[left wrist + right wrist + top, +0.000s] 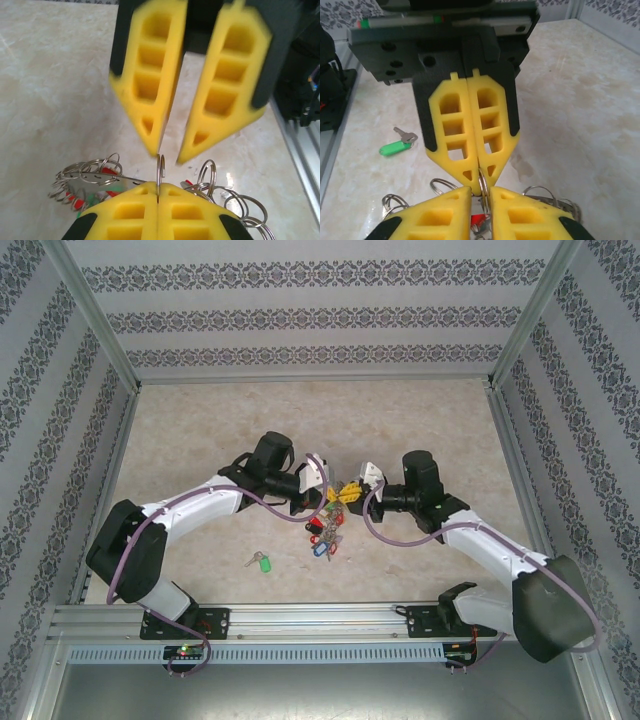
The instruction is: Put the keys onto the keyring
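Observation:
The keyring (325, 530) hangs between my two grippers above the middle of the table, with small keys and red, blue and green tags bunched below them. My left gripper (158, 186) is shut on the edge of the big grey ring (161, 167); the right wrist view shows it (481, 177) from the front, pinching the ring (483, 185). My right gripper (481, 192) faces it tip to tip, jaws a little apart, the ring standing in the gap. One key with a green tag (260, 561) lies flat on the table, to the left and nearer the bases (398, 145).
Small loose split rings (90, 172) fan out on both sides of the held ring. An aluminium rail (320, 618) runs along the near edge, and patterned walls (300, 320) close the other three sides. Marble tabletop (420, 420) lies open behind the grippers.

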`<move>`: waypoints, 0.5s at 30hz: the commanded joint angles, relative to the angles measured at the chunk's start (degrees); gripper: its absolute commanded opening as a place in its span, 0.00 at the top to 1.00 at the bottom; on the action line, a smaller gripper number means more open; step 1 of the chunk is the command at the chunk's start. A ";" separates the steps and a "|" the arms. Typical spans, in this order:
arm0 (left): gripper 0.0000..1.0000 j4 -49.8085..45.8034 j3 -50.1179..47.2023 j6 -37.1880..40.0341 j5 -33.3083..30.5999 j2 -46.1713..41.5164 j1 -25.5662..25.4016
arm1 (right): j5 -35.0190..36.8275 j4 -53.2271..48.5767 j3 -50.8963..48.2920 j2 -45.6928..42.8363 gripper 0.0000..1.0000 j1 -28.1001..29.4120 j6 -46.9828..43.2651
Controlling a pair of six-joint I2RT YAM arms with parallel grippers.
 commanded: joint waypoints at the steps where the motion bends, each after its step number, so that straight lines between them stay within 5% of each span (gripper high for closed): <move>1: 1.00 7.38 -2.83 -2.15 -5.53 -3.80 0.09 | 3.14 -2.54 0.49 -4.06 0.72 -0.24 -2.04; 8: 1.00 13.49 -5.19 -3.43 -11.36 -8.30 0.94 | 6.65 -7.33 0.59 -8.60 0.70 0.48 -0.99; 15: 1.00 14.48 -4.87 -3.81 -13.14 -10.23 1.91 | 12.50 -9.59 0.36 -8.20 0.71 7.55 -2.06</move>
